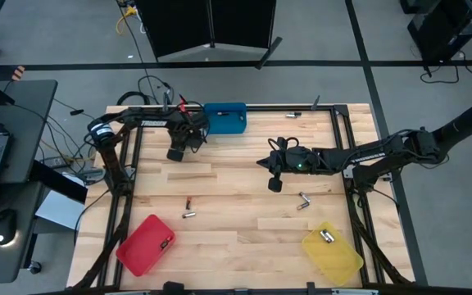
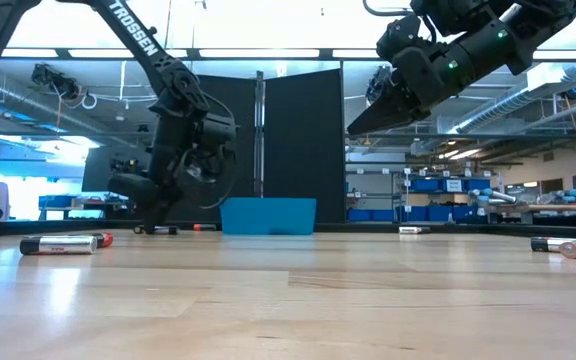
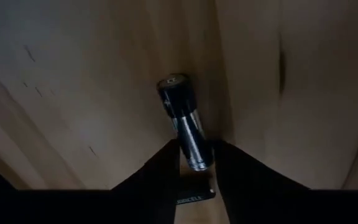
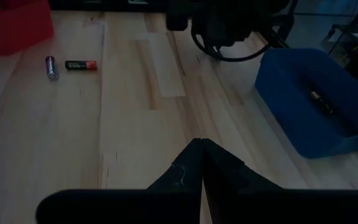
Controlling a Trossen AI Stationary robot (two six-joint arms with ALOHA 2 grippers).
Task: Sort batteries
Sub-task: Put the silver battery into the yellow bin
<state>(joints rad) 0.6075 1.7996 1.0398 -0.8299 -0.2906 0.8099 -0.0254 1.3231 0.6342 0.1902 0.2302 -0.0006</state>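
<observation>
battery (image 3: 184,124) on table between left pincer (image 3: 196,163) fingers, unclamped

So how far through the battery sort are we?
Partly done: the red bin, yellow bin and blue bin each hold a battery. In hand: the left gripper straddles a battery on the table near the blue bin. Left: loose batteries mid-table. The shut right gripper hovers.

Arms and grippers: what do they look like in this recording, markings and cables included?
Both arms are dark, jointed links. The left arm carries white TROSSEN lettering and a looped black cable by its wrist. The right arm shows a small green light near the wrist. The left gripper and the right gripper each have two black, tapering fingers.
</observation>
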